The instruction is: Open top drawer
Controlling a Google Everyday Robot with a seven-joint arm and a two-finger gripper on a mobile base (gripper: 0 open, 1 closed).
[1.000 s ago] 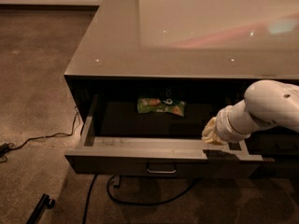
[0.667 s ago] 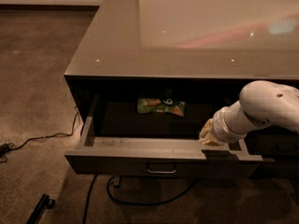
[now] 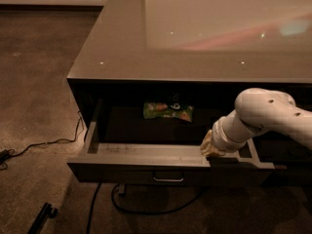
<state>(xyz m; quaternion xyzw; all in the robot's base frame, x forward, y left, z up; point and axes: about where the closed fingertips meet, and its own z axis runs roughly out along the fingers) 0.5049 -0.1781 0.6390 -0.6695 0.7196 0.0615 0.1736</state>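
The top drawer (image 3: 126, 170) stands pulled out from under the glossy counter (image 3: 146, 57). Its flat dark front carries a small metal pull (image 3: 168, 178) at centre. A green snack bag (image 3: 168, 110) lies inside near the back. My gripper (image 3: 212, 148) reaches down from the white arm (image 3: 265, 116) at the right and sits at the top edge of the drawer front, right of the pull. The arm's wrist covers only part of the gripper.
Brown concrete floor lies to the left. A black cable (image 3: 39, 144) runs over it at the left, and another cable (image 3: 146, 211) loops under the drawer. A dark bar (image 3: 41, 217) lies on the floor at the bottom left.
The arm and gripper have shifted slightly left along the drawer's front edge. The drawer stays pulled out as before.
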